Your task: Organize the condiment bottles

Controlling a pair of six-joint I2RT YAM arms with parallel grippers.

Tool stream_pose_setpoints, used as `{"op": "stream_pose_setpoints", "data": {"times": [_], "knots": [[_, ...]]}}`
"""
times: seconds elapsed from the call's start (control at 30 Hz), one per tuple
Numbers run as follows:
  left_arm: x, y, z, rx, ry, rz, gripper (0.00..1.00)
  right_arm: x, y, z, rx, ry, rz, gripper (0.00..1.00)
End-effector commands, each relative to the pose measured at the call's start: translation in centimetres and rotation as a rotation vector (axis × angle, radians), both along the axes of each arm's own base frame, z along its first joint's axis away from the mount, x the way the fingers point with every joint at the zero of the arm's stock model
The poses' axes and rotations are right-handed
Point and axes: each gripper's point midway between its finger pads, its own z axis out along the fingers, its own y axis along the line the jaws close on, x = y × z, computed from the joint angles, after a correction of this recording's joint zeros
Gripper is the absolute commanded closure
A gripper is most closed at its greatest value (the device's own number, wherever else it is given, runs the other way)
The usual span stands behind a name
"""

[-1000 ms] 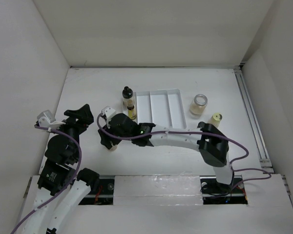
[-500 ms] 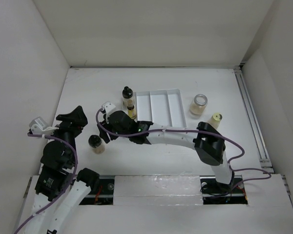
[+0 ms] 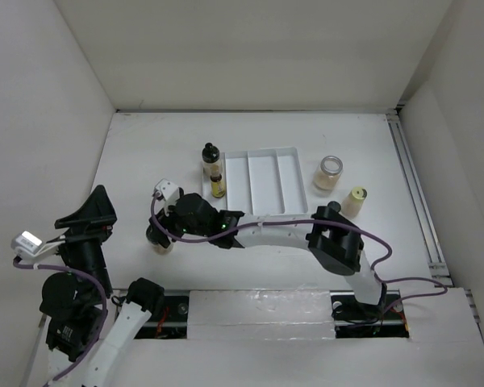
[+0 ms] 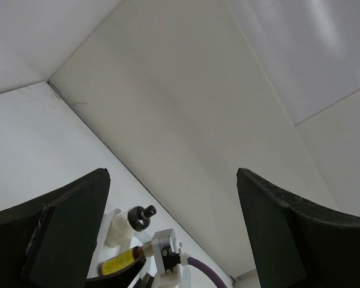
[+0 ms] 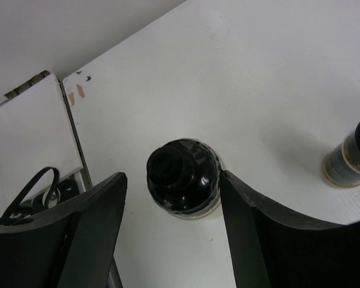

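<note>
A black-capped bottle [image 3: 158, 243] [image 5: 183, 180] stands at the near left of the table. My right gripper [image 3: 160, 230] [image 5: 173, 177] reaches across and is open around it. In the right wrist view the right finger [image 5: 240, 204] touches the bottle and the left finger is clear of it. My left gripper [image 3: 87, 214] [image 4: 174, 180] is raised at the far left, open and empty, facing the wall. A taller black-capped bottle [image 3: 210, 156] [image 4: 140, 217] and a small yellow bottle [image 3: 218, 185] [image 4: 117, 262] stand in the left compartment of the tray. A squat pale jar [image 3: 329, 172] and a yellow-capped bottle [image 3: 356, 197] stand right of it.
The white divided tray [image 3: 266, 179] lies at the back middle, all but its left compartment bare. White walls close in the table on the left, back and right. A rail [image 3: 411, 193] runs along the right edge. Another small bottle [image 5: 350, 157] shows at the right edge of the right wrist view.
My left arm has drawn back toward the near left corner and tipped upward. My right gripper has moved left and come down around the black-capped bottle.
</note>
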Motion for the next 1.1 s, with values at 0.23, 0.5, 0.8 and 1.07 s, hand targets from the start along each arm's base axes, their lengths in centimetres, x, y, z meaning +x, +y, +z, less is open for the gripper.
{"op": "stream_pose_setpoints", "data": {"times": [0.23, 0.5, 0.8, 1.07], "knots": [[0.2, 0.2, 0.4, 0.005, -0.040, 0.022, 0.17, 0.2, 2.8, 1.5, 0.082, -0.033, 0.043, 0.40], [0.9, -0.3, -0.3, 0.041, -0.023, 0.011, 0.17, 1.0, 3.6, 3.7, 0.167, -0.044, -0.001, 0.70], [0.6, -0.2, 0.0, 0.033, -0.039, 0.012, 0.17, 2.8, -2.3, 17.7, 0.393, -0.177, -0.167, 0.71], [1.2, -0.8, 0.0, 0.069, -0.032, 0.000, 0.18, 10.6, -10.8, 24.9, 0.504, -0.238, -0.359, 0.71]]}}
